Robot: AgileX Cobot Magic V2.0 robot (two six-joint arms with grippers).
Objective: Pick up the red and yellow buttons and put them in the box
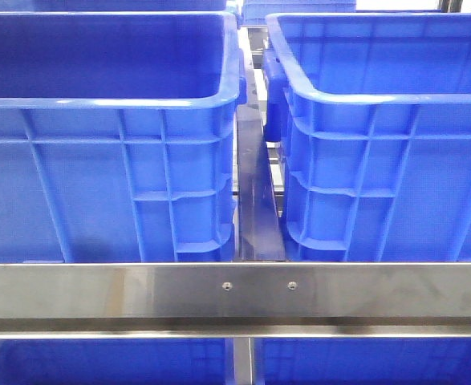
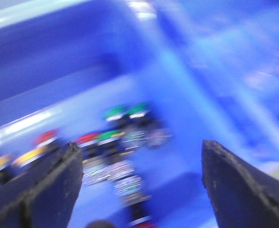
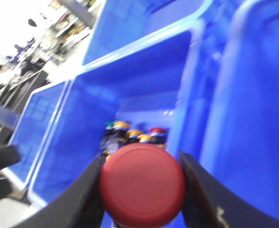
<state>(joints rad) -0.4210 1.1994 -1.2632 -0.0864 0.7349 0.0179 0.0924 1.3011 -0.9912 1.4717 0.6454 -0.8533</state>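
**A:** What is closest to the right wrist camera?

**B:** A red button [image 3: 143, 184], a round cap with a flat domed top, fills the near part of the view. The right gripper [image 3: 141, 190] is clenched on it, one dark finger pressed against each side. My reading is that it is held high to be carried to the box.

**A:** And beyond the button?

**B:** Past the button lies a blue crate [image 3: 129, 99], its floor holding a cluster of other buttons [image 3: 132, 135] with yellow, red and green caps. More blue crates stand around it. Whether this crate is the source or the target box, I cannot tell.

**A:** What does the left arm show?

**B:** The picture is blurred. The left gripper [image 2: 139, 185] is spread wide and holds nothing. Beyond its fingers, on a blue crate floor [image 2: 177, 142], sit more push buttons: red caps [image 2: 87, 138], a yellow one [image 2: 32, 156], green ones [image 2: 115, 113]. I judge it is poised over them to choose one.

**A:** And the front camera?

**B:** Nearest is a steel rail [image 1: 235, 293]. Behind the rail stand two tall blue crates, the left crate [image 1: 99, 160] and the right crate [image 1: 387, 160], a narrow gap between them. No arm or button is visible there; the crate walls hide whatever lies inside.
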